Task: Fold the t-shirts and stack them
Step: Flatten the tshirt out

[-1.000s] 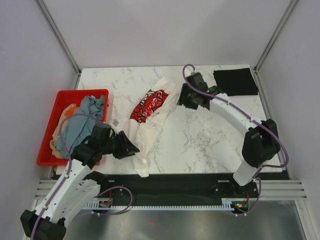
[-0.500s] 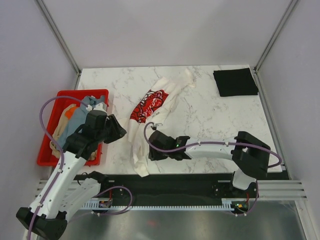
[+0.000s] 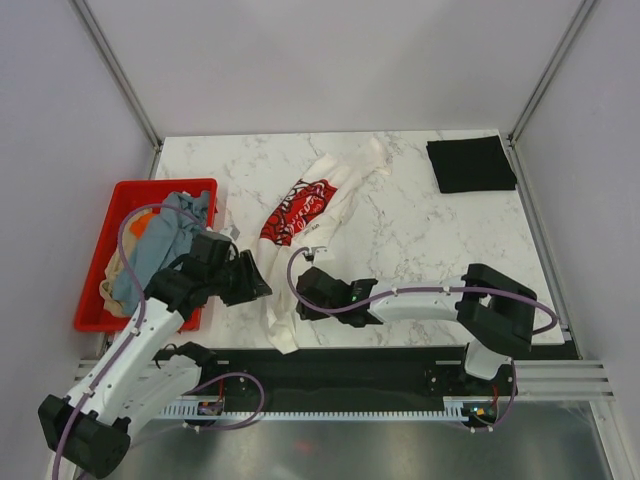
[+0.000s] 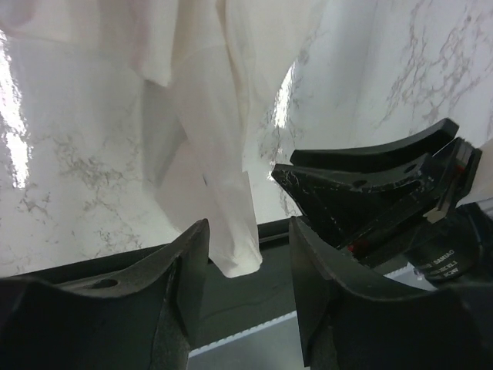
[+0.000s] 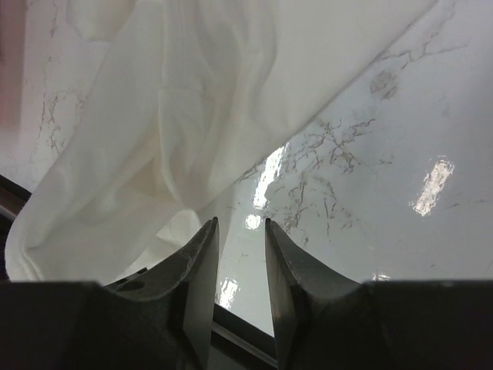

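Note:
A cream-white t-shirt (image 3: 335, 212) with a red chest print lies crumpled in a long diagonal strip on the marble table; its lower end hangs over the front edge. It also shows in the left wrist view (image 4: 208, 100) and the right wrist view (image 5: 192, 92). My left gripper (image 3: 264, 290) (image 4: 248, 225) is open just left of the shirt's lower end, with nothing in it. My right gripper (image 3: 300, 302) (image 5: 241, 223) is open and empty, low over the table just right of that end. A folded black t-shirt (image 3: 470, 163) lies at the back right.
A red crate (image 3: 120, 190) at the left holds grey-blue (image 3: 160, 250), orange (image 3: 140, 225) and tan (image 3: 115, 268) shirts. The right gripper's black body (image 4: 370, 185) fills the right of the left wrist view. A black rail runs below the table's front edge (image 3: 400, 345).
My right arm has swung from the back of the table to the front, beside the shirt's lower end. My left gripper has barely moved.

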Robot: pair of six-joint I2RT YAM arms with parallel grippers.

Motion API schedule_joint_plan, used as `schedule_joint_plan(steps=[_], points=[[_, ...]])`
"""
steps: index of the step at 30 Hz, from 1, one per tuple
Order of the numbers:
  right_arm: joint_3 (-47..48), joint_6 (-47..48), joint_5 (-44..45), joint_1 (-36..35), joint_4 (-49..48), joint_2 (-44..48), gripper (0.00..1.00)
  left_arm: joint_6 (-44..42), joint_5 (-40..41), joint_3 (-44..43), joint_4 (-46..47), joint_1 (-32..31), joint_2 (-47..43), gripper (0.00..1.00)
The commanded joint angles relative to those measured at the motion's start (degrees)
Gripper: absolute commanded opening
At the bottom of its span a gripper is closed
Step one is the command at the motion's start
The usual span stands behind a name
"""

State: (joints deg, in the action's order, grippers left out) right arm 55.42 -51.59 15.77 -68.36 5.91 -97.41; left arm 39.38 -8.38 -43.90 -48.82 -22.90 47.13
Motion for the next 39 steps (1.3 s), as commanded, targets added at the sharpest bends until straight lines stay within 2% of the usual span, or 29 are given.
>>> schedule_joint_plan(steps=[1, 5, 9, 20, 25, 31, 35, 38, 39], points=[[-0.84, 0.79, 1.9, 0.15, -2.48, 3.1, 0.39, 1.49, -4.54, 1.35, 1.18, -2.24, -0.64, 0.54], [-1.71, 0.44, 0.49, 0.68, -3.18, 3.1, 0.4, 5.0, -4.19, 4.17, 1.27, -6.1, 2.25, 0.54], [-2.68, 0.53, -1.61, 2.17, -5.56, 2.66, 0.4, 5.01, -4.19, 7.6, 1.27, -8.92, 4.89, 0.54], [3.2, 1.5, -6.89, 2.35, -12.59, -3.22, 0.43, 5.01, -4.19, 7.16, 1.27, -9.1, 2.09, 0.54], [6.89, 1.23, -6.02, 1.74, -11.81, -6.56, 0.45, 5.01, -4.19, 6.99, 1.27, -9.45, 2.17, 0.54], [7.69, 0.35, -1.01, 1.56, -8.02, -8.41, 0.44, 5.01, -4.19, 6.55, 1.27, -9.71, 2.79, 0.54], [7.6, 0.0, -0.13, 1.56, -7.85, -8.77, 0.39, 5.01, -4.19, 6.28, 1.27, -9.71, 3.14, 0.54], [7.69, -0.09, 0.4, 1.56, -7.85, -9.12, 0.31, 5.01, -4.19, 5.58, 1.27, -9.71, 3.67, 0.54], [7.77, -0.09, 0.49, 1.56, -8.02, -9.2, 0.23, 5.01, -4.19, 5.23, 1.27, -9.71, 3.75, 0.54]])
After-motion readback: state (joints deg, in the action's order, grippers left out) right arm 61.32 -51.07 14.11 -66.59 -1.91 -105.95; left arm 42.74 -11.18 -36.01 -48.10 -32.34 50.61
